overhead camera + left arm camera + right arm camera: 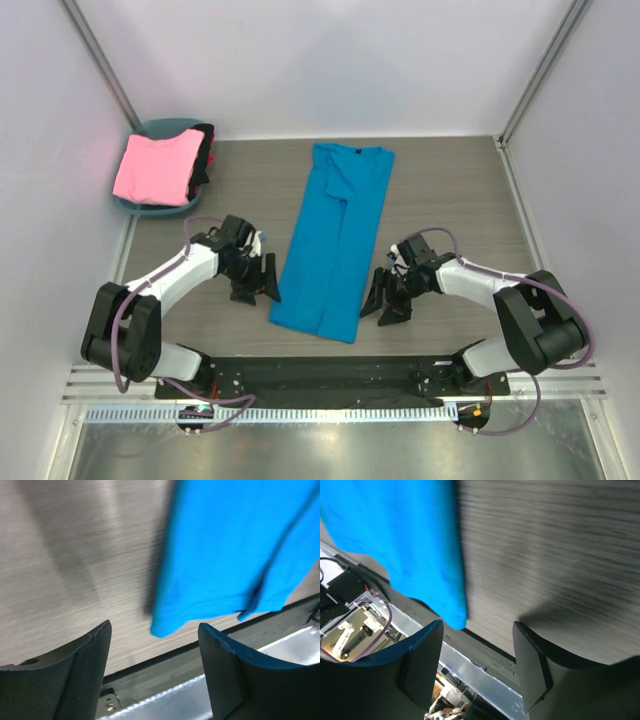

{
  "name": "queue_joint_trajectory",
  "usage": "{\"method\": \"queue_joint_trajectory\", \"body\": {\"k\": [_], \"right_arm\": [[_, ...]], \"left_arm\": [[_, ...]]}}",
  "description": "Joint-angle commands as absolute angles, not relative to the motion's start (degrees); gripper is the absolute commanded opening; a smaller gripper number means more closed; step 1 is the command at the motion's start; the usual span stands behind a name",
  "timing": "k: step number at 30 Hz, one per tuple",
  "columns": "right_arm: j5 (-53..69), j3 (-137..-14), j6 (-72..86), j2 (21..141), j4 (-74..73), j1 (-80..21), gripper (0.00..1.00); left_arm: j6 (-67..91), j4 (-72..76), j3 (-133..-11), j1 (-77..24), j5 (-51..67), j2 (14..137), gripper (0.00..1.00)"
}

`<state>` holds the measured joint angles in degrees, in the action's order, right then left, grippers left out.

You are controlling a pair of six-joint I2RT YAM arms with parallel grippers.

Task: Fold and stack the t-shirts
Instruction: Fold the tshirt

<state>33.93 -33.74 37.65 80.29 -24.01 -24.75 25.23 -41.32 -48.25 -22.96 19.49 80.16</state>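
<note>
The blue shirt (335, 240) lay folded lengthwise on the counter (450, 190). The left hand (257, 288), just left of its near end, and the right hand (385, 303), just right, gaped empty. Only the top view showed the pink shirt (155, 168), far left of it, on a basket (160, 128).

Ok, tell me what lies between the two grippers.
The blue t-shirt lies between the left gripper and right gripper, in the top view.

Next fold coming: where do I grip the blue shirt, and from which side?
Its two near hem corners: left tool from the left edge, right tool from the right. The blue shirt lies flat as a long narrow strip, collar far, and both open tools flank that hem.
</note>
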Motion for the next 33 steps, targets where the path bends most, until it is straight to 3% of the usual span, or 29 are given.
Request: {"method": "queue_joint_trajectory", "body": {"k": [1, 13, 23, 33], "right_arm": [[32.34, -32.70, 41.65, 82.08, -22.59, -26.19, 0.63], [31.82, -30.50, 48.34, 86.48, -19.25, -33.05, 0.59], [30.41, -30.85, 50.01, 88.86, -19.42, -34.80, 0.47], [30.59, -31.55, 52.29, 90.44, -16.79, -37.97, 0.45]], "left_arm": [[29.88, -39.47, -43.44, -19.96, 24.95, 78.05, 0.70], [28.92, -36.21, -43.68, -19.95, 29.00, 85.86, 0.59], [28.30, -35.07, -43.86, -20.83, 30.85, 89.38, 0.44], [28.56, -34.45, -42.98, -21.36, 30.76, 88.59, 0.39]]}}
